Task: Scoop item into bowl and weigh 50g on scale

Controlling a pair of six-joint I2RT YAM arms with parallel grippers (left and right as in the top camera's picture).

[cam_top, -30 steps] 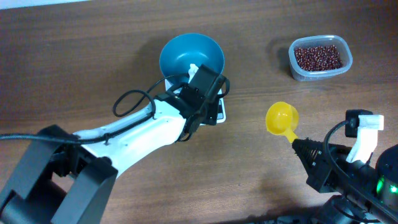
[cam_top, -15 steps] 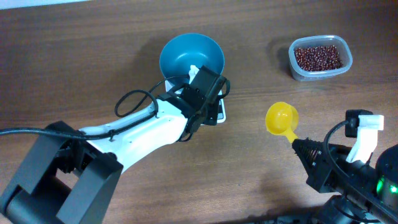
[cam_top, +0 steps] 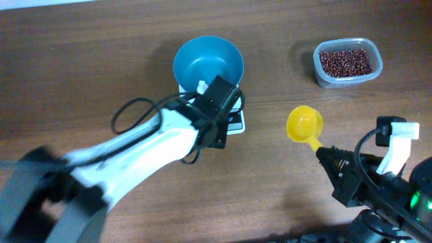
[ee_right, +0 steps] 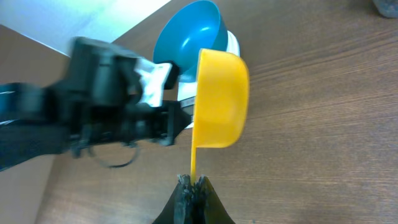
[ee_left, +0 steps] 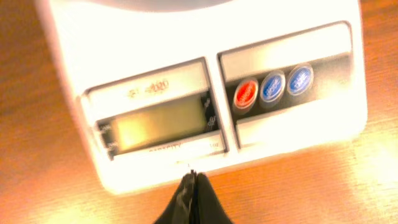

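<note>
Currently on the table [cam_top: 81, 67], by item:

Bowl [cam_top: 208, 61]: upper centre of the overhead view, seated on the scale [ee_left: 205, 99]. Its interior shows bare blue with no beans in it. It was likely set there so the weight reads as it fills.

Scale: mostly hidden under bowl and arm in the overhead view, with display and red and blue buttons facing the lower frame edge. The left wrist view is washed out by glare and the reading is illegible.

Beans [cam_top: 345, 62]: all in the clear tub [cam_top: 317, 67], upper right, well apart from the bowl.

Scoop [cam_top: 304, 125]: yellow, empty, centre right, between tub and scale. The handle runs down to the pincer.

Right gripper [ee_right: 193, 183]: clenched on the end of the scoop handle, a grip that leaves the cup free to dip.

Left gripper [ee_left: 193, 182]: fingers pressed together, holding nothing, with tips just short of the scale's front edge below the display. Judged to be posed as a closed point for pressing a button, perhaps tare.

Stage, judged: scooping not yet begun
</note>
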